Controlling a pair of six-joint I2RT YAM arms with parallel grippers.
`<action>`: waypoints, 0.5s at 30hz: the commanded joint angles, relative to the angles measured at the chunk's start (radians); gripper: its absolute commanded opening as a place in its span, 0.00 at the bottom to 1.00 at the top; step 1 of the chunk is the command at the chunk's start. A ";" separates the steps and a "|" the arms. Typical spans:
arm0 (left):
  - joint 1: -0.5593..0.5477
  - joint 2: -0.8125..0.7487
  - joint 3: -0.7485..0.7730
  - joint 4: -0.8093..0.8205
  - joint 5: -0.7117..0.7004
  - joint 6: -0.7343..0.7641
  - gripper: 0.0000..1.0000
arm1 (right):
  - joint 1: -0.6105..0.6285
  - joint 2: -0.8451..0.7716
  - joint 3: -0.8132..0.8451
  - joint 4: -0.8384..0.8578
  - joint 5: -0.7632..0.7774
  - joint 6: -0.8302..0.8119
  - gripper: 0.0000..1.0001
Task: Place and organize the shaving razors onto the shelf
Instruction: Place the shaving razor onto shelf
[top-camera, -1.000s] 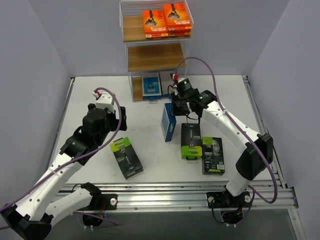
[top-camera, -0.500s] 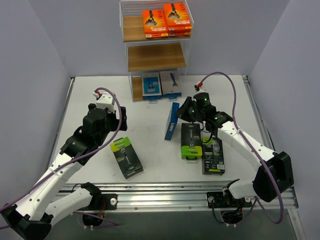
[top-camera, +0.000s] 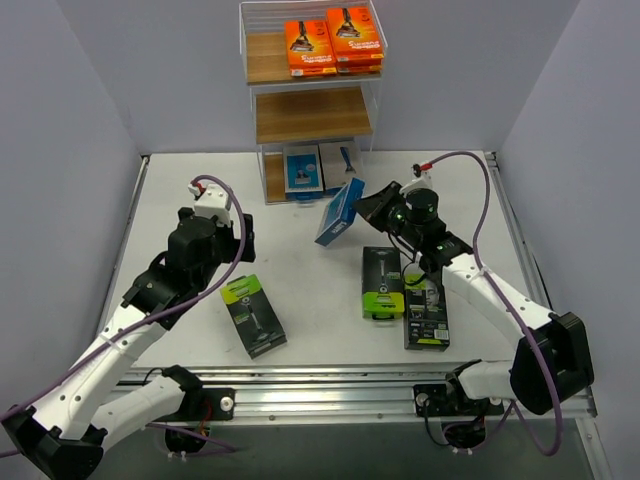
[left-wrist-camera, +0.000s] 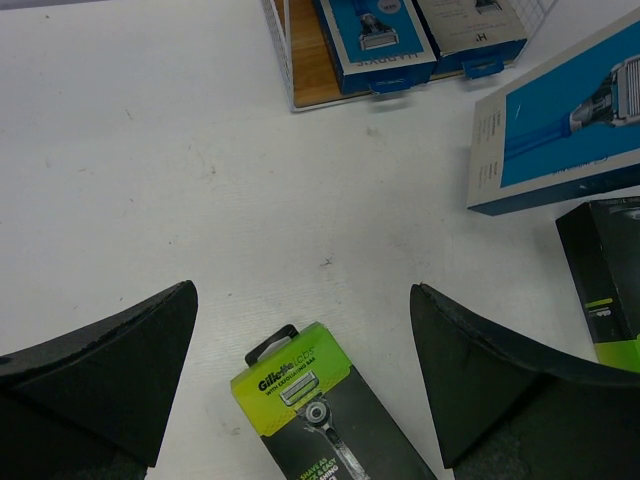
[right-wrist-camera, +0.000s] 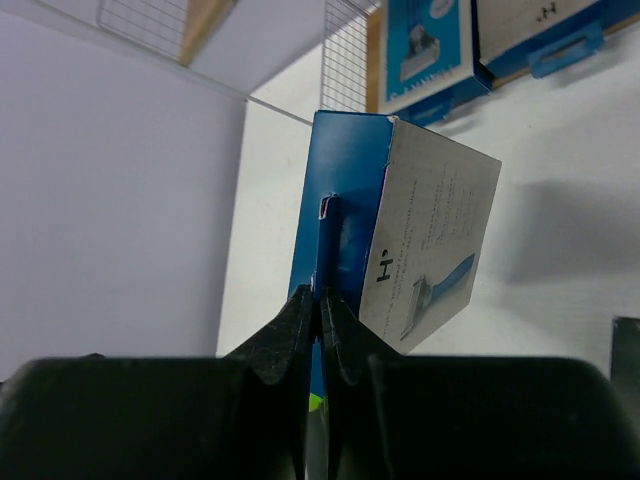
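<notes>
**A:** What has the right hand (right-wrist-camera: 318, 300) got?

**B:** It is clenched on a thin blue edge of a blue-and-white rectangular cardboard razor pack (right-wrist-camera: 345, 190). The pack juts out past the fingertips, tilted, and throws a shadow on the white bench (top-camera: 300, 270).

**A:** And farther out from that hand?

**B:** Ahead of it stands the white wire shelf with light brown wooden boards (top-camera: 310, 113). Two more blue-and-white packs (top-camera: 320, 168) lie on its bottom board, and orange packs (top-camera: 333, 42) sit on the railed top tier. Back along the hand's own arm, two black razor packs (top-camera: 382, 282) lie flat side by side on the bench, one with a lime-green end.

**A:** The left hand (left-wrist-camera: 302, 295)?

**B:** Released, its fingers spread wide with nothing between them. Just under it a black razor pack with a lime-green top (left-wrist-camera: 320, 420) lies flat on the bench. The shelf's bottom tier is well ahead of this hand.
</notes>
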 joint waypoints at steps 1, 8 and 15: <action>-0.008 0.005 -0.003 0.034 -0.001 0.003 0.96 | -0.015 -0.003 -0.008 0.262 -0.026 0.075 0.00; -0.011 0.018 -0.003 0.034 0.004 0.000 0.96 | -0.052 0.087 0.027 0.416 -0.073 0.086 0.00; -0.020 0.025 -0.008 0.036 0.010 -0.002 0.96 | -0.112 0.207 0.016 0.624 -0.125 0.173 0.00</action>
